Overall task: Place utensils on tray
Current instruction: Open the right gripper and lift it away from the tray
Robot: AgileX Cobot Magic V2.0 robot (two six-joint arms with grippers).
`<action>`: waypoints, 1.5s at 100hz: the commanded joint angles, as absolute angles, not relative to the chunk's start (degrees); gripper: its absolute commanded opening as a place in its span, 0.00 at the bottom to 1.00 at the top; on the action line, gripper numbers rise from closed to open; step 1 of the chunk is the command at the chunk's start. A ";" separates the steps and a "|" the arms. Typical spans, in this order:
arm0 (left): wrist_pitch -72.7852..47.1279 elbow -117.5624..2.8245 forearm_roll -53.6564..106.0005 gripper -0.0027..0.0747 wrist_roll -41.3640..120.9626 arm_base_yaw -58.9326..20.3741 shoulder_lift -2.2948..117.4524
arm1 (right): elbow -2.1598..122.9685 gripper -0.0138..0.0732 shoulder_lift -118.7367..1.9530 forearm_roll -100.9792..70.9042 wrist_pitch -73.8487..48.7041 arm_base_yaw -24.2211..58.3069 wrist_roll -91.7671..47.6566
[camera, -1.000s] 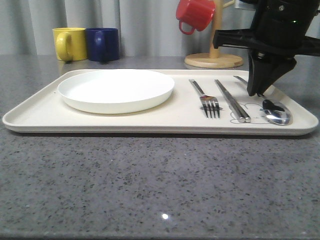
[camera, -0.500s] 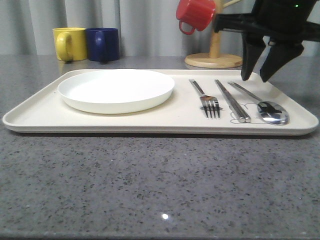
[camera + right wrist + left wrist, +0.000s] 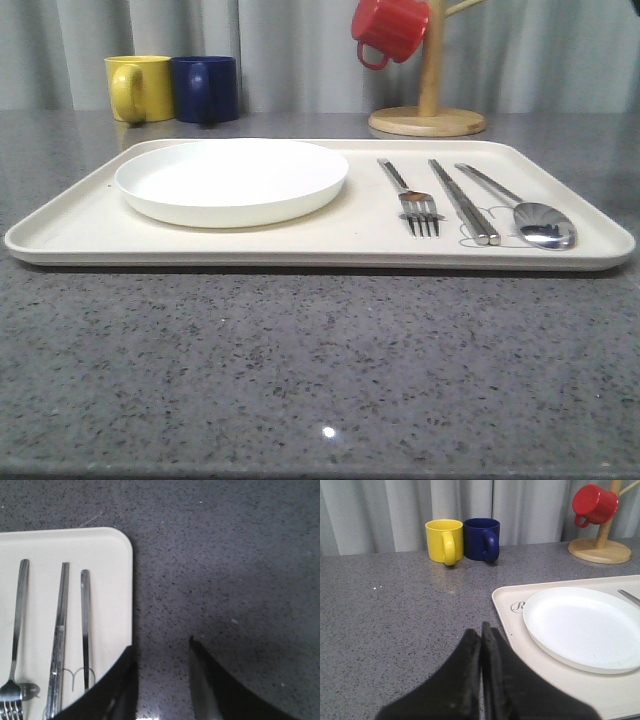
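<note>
right gripper (image 3: pixel 162 680) withdrawn, raised, parted

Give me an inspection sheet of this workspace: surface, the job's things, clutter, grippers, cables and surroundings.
Surface: grey speckled countertop, no spills seen.
Job's things: cream tray holds a white plate on its left half; fork, chopsticks and spoon lie side by side on its right half, apart from one another.
Clutter: yellow mug and blue mug stand behind the tray; red mug hangs on a wooden stand.
Grippers: left gripper shut, empty, above the counter beside the tray; right gripper open, empty, at the tray's edge.
Cables: nothing seen.
Surroundings: pale curtain behind.
</note>
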State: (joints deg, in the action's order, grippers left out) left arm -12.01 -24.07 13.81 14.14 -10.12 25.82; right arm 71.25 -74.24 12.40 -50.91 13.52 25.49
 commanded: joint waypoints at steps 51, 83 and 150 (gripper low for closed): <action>-7.41 -25.62 14.20 0.01 14.16 -10.62 26.02 | 38.65 0.47 -32.66 17.52 -32.10 12.69 25.43; -7.41 -25.62 14.20 0.01 14.16 -10.62 26.02 | 28.55 0.41 -17.61 17.90 -26.11 12.69 25.43; -7.41 -25.62 14.20 0.01 14.16 -10.62 26.02 | 28.53 0.08 -17.20 17.90 -25.24 12.69 25.43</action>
State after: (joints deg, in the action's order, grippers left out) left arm -12.01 -24.07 13.81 14.14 -10.12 25.82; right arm 27.16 -16.84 16.31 -30.16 12.97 25.49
